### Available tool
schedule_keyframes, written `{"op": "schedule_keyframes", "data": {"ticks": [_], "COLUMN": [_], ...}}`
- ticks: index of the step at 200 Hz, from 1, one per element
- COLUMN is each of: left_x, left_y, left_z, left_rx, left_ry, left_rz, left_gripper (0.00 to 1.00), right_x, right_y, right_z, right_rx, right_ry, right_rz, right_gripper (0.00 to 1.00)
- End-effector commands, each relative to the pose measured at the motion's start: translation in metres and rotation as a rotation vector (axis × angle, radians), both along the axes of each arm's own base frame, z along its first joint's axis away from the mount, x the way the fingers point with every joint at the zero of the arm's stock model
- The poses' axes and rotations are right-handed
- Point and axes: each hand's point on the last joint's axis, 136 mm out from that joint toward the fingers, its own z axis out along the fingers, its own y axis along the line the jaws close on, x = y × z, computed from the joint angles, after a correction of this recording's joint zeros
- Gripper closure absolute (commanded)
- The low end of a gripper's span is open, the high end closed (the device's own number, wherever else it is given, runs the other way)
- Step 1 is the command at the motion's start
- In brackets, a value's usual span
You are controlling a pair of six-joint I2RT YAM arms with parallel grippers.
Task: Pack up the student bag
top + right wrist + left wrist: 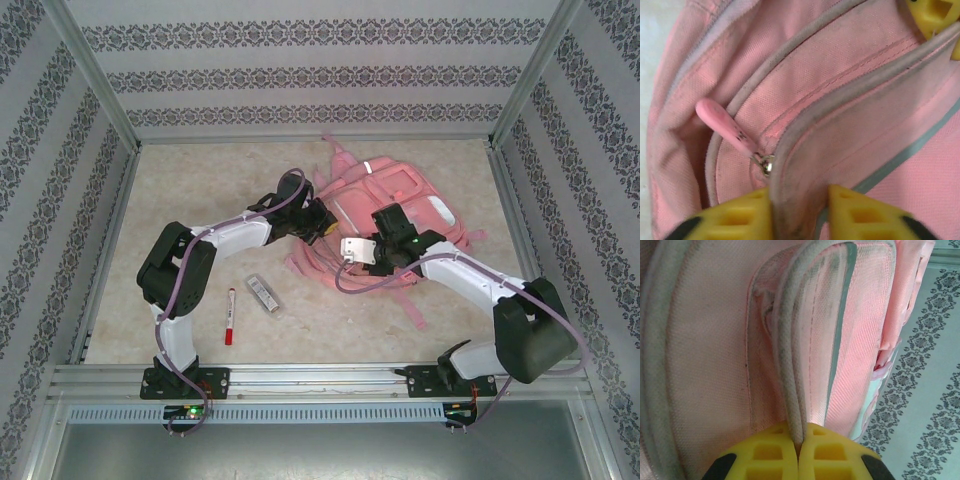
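On the counter (200, 180), at its far middle, we see the student bag (400, 195) lying flat. The left gripper (799, 440) is closed tight and pinches a grey piped edge of the bag. The right gripper (800, 200), its jaws only narrowly apart, is closing on the same piped edge beside a zipper pull (725, 125).

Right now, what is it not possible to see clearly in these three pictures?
- Inside of the student bag: top view, fabric and the arms cover it.
- Small pale item beside the red marker: top view, too small to identify.
- Right gripper: right wrist view, the bag's piped edge fills the gap, so a firm grip cannot be confirmed.
- Left gripper: left wrist view, the closed fingers hide the bit of piped edge between them.
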Motion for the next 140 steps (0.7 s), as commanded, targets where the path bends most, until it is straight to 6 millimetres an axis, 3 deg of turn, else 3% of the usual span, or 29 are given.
{"op": "schedule_keyframes", "data": {"ticks": [1, 24, 39, 70, 110, 140], "left_x": [-0.007, -0.004, -0.010, -0.045, -0.084, -0.099], "left_y": [-0.014, -0.011, -0.003, 0.011, -0.009, -0.016], "left_z": [0.010, 0.028, 0.044, 0.047, 0.057, 0.044], "left_rx": [-0.015, 0.027, 0.097, 0.230, 0.167, 0.238], "left_ry": [-0.061, -0.210, -0.327, -0.420, -0.626, -0.782], "left_rz": [-0.156, -0.287, -0.385, -0.601, -0.720, -0.745], "left_gripper": [0.92, 0.64, 0.56, 0.59, 0.64, 0.65], "right_x": [0.016, 0.011, 0.013, 0.015, 0.020, 0.023], "right_y": [0.011, 0.019, 0.021, 0.031, 0.039, 0.039], "right_z": [0.025, 0.035, 0.036, 0.044, 0.052, 0.058], "right_rx": [0.099, 0.213, 0.260, 0.398, 0.530, 0.630], "right_ry": [-0.081, -0.069, -0.054, 0.037, 0.148, 0.192], "right_rz": [-0.033, -0.034, -0.058, -0.095, -0.147, -0.173], "right_gripper": [0.94, 1.00, 1.00, 1.00, 1.00, 1.00]}}
